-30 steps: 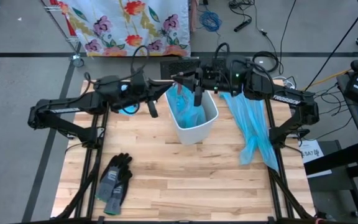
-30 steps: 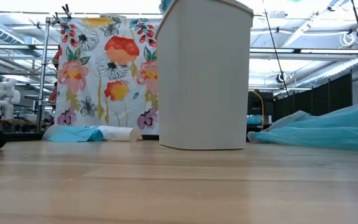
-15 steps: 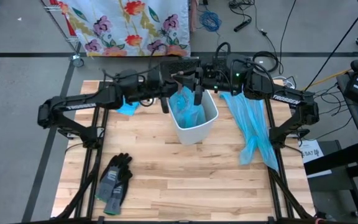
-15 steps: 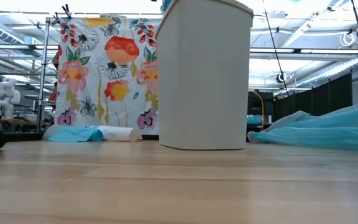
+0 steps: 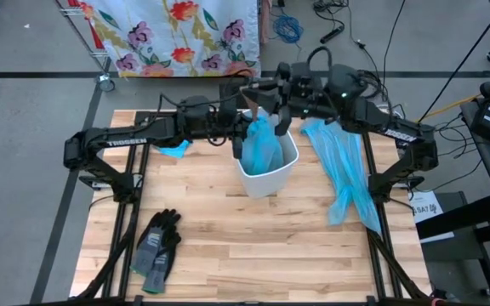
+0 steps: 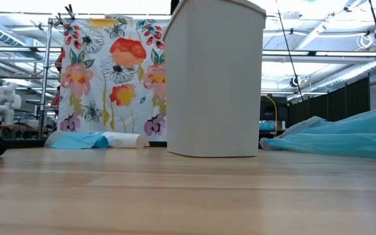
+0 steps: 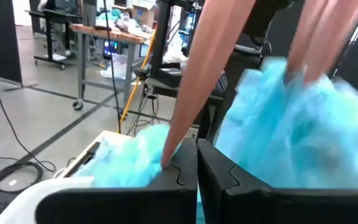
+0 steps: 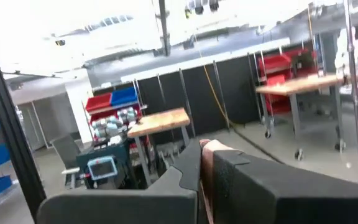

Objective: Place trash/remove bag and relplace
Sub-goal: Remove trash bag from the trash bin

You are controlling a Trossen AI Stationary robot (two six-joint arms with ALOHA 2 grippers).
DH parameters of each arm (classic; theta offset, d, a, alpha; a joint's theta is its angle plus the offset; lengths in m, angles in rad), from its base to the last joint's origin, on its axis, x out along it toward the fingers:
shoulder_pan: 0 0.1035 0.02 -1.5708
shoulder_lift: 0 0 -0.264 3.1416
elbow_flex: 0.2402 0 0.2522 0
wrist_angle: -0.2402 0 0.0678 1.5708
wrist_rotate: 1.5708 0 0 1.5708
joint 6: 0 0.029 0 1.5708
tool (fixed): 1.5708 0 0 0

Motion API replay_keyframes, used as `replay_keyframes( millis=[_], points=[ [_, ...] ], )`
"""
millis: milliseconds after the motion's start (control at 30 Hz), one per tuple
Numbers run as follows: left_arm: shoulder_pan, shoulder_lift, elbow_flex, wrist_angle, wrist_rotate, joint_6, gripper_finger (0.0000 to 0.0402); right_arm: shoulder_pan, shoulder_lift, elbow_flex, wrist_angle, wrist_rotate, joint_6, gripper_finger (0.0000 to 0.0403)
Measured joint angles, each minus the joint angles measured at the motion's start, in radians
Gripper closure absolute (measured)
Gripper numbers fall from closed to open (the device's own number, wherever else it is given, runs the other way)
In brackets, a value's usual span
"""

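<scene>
A white bin [image 5: 289,161] stands at the table's far middle; it also fills the middle of the low view [image 6: 214,78]. A blue bag [image 5: 262,143] rises out of the bin, with pink drawstrings [image 7: 197,74] running up from it. My right gripper [image 5: 258,93] is above the bin's far rim, shut on a drawstring. My left gripper [image 5: 238,143] is shut at the bin's left rim, right against the bag [image 7: 278,130]. The trash is out of view. My right gripper pinches a pink drawstring [image 8: 207,152] of the blue bag between its two fingers, coming nearly level from the table's right. The bag hangs below it, its top above the rim and its lower part still inside the bin. My left gripper has its shut fingertips [image 7: 185,168] beside the bag's top, where a pink drawstring [image 7: 169,152] comes down; I cannot tell whether they touch it.
A second blue bag [image 5: 343,170] lies spread along the table's right side. A pair of dark grey gloves [image 5: 158,240] lies near the front left. A blue and white roll [image 6: 103,140] sits at the far left.
My left gripper has moved toward the table's right and a little down, reaching the bin's left rim. My right gripper has risen and tipped up, and the blue bag's top has been drawn up above the rim.
</scene>
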Motion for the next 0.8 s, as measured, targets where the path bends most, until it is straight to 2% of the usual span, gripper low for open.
replay_keyframes(
  millis=[133,300,533,633,800],
  points=[
    [0.000,-0.002,0.001,-0.002,0.002,-0.007,0.0401,0.000,-0.002,0.055,-0.063,0.002,-0.011,0.0403],
    [0.003,-0.040,0.018,-0.020,0.001,-0.023,0.0401,0.000,-0.006,0.091,-0.205,0.077,-0.013,0.0403],
    [0.012,-0.119,0.024,-0.061,0.001,-0.024,0.0401,-0.024,-0.004,0.089,-0.209,0.080,-0.004,0.0402],
    [0.017,-0.147,0.023,-0.139,-0.004,-0.025,0.0401,-0.026,-0.004,0.089,-0.197,0.080,-0.002,0.0402],
    [0.029,-0.217,0.023,-0.318,-0.125,0.000,0.0401,-0.036,-0.003,0.089,-0.137,0.080,-0.003,0.0402]
  ],
)
